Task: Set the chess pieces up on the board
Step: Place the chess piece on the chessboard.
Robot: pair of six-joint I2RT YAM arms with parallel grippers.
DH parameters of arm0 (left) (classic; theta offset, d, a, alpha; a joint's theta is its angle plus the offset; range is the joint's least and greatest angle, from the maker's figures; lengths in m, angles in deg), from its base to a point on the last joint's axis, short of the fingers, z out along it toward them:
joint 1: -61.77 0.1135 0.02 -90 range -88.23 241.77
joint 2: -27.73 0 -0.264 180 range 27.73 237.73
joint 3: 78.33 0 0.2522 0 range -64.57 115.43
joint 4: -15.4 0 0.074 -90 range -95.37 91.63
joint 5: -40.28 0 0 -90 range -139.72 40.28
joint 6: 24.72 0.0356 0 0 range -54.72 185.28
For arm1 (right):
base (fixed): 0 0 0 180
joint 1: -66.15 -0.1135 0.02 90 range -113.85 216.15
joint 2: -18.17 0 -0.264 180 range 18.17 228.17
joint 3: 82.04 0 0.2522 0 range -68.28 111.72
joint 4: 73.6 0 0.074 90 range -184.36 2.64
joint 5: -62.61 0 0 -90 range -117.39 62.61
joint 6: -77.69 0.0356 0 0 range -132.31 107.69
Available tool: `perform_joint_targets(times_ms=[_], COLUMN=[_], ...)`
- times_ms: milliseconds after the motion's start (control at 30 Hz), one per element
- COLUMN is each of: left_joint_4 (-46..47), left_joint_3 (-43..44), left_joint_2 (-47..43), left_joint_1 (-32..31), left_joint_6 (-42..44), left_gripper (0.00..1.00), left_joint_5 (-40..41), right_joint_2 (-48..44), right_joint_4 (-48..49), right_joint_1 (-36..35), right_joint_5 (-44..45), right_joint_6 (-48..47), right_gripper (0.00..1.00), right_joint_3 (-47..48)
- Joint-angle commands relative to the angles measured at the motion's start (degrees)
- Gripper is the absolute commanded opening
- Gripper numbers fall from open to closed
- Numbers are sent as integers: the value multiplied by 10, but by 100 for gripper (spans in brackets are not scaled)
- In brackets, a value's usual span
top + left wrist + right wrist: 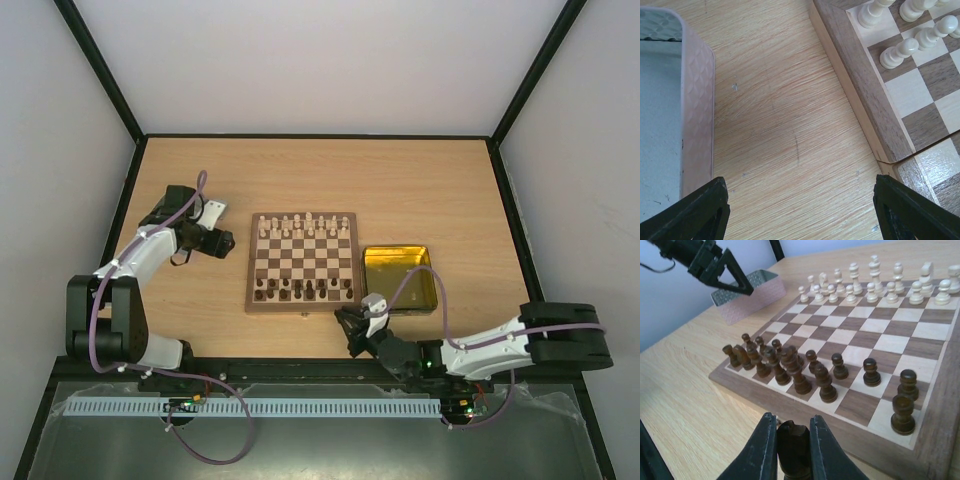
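Overhead, the board (pixel 302 258) lies in the middle of the desk (pixel 400 180). The pale pieces (pixel 305 226) are lined along the board's far edge and the dark pieces (pixel 300 290) along its near edge. A yellow-lined tin (pixel 398 278) sits just beside the board's right side. My left claw (pixel 222 243) hangs off the board's left side, and my right claw (pixel 350 325) is just off its near right corner.

From my left wrist, the left claw (pixel 802 212) stands wide with nothing between its fingers (pixel 705 212), over bare desk (pixel 780 125). The board (pixel 855 85) shows its rim up the right of this view, with a few pale pieces (pixel 897 52) on the squares at its corner. A textured pink box (pixel 695 100) lies on the other side, apart from the board.

From my right wrist, the right claw (pixel 792 426) is pinched narrow on one dark piece (pixel 793 445), at the board's near rim. On the board (pixel 880 342), the dark pieces (pixel 790 367) stand in the two nearest rows, crowded toward the left end and sparser toward the right. The pale pieces (pixel 875 285) stand in the two farthest rows. Beyond the board's far left corner I see my left claw (pixel 722 272), spread open near the pink box.
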Motion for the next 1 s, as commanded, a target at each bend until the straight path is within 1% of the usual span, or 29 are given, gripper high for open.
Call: perform_joint_targets(times_ms=[0, 133, 200, 367, 433, 600, 667, 700, 733, 767, 867, 967], left_joint_4=[1, 2, 2, -6, -20, -57, -83, -98, -111, -120, -131, -147], left_joint_3=[-4, -3, -3, 3, 16, 52, 72, 81, 91, 93, 89, 78], left_joint_2=[6, 8, 7, 2, -11, -78, -96, -104, -117, -130, -172, -208], left_joint_1=[-5, -6, -6, -8, -9, -16, -27, -33, -41, -47, -60, -62], left_joint_6=[-3, -3, -2, 0, 3, 33, 54, 64, 80, 90, 115, 151], left_gripper=[79, 79, 79, 78, 75, 64, 60, 55, 53, 51, 50, 47], left_joint_5=[5, 7, 7, 6, 3, -18, -46, -68, -104, -124, -242, -358], right_joint_2=[63, 116, 134, 131, 111, 60, 49, 43, 40, 41, 65, 98], right_joint_4=[126, 182, 191, 184, 142, -36, -72, -83, -92, -104, -163, -170], right_joint_1=[-5, -5, -5, -5, -6, -7, -6, -6, -3, 2, 44, 56], right_joint_5=[-26, -48, -55, -56, -59, -54, -47, -36, -33, -34, -104, -135], right_joint_6=[-21, -23, -28, -41, -56, -124, -149, -151, -148, -141, -100, -94], right_gripper=[2, 2, 2, 2, 2, 2, 2, 2, 2, 2, 2, 2], right_joint_3=[-4, -3, 1, 11, 34, 140, 177, 195, 212, 234, 316, 376])
